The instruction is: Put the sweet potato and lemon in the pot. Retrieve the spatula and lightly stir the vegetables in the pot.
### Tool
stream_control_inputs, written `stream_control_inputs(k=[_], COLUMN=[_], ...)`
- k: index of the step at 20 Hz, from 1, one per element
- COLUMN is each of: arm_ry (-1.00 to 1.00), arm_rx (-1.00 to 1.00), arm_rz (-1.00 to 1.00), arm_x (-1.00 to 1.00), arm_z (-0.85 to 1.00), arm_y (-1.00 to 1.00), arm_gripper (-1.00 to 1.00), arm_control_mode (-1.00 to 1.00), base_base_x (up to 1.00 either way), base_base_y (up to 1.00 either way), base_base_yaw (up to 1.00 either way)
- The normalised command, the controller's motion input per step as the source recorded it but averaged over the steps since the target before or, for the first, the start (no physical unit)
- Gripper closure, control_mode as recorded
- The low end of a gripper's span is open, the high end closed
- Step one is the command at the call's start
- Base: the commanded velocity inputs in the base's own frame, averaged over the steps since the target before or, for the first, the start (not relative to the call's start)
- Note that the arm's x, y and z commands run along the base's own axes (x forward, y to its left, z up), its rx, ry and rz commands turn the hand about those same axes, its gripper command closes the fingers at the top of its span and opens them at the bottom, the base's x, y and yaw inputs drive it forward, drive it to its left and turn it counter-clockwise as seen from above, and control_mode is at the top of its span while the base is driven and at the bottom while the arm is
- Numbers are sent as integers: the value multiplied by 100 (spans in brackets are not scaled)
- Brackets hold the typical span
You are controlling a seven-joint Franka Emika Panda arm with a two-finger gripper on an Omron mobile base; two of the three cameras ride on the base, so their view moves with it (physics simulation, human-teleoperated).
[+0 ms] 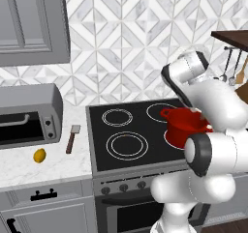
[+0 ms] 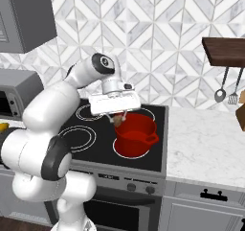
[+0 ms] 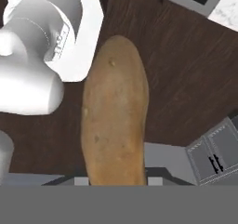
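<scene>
gripper [image 2: 118,118]: clamped on sweet potato [image 3: 115,116], above rim of pot [image 2: 135,135] on stove. lemon [image 1: 39,155], spatula [image 1: 73,138]: on counter left of stove, untouched. status: 0 of 2 vegetables potted; stirring outstanding.

Red pot [image 2: 135,135], yellow lemon [image 1: 39,155]

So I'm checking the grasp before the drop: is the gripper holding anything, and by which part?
The gripper holds the sweet potato, gripped at one end, beside the pot rim. Exact finger contact is hidden.
</scene>
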Motion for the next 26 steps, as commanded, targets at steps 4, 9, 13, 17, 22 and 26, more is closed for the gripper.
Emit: stream_control_inputs(k=[4, 9, 13, 17, 22, 26], arm_ry=[16, 1, 0, -8, -2, 0], arm_rx=[5, 0, 1, 10, 14, 8], arm_rz=[21, 31, 46, 45, 38, 31], arm_x=[40, 23, 2, 43, 64, 30], arm_z=[-33, -20, -26, -14, -4, -49], arm_y=[-5, -19, -24, -1, -5, -3], arm_gripper=[100, 100, 100, 100, 100, 100], arm_control_mode=[-100, -100, -100, -100, -100, -100], base_base_x=[0, 0, 0, 0, 0, 0], base_base_y=[0, 0, 0, 0, 0, 0], base_base_yaw=[0, 0, 0, 0, 0, 0])
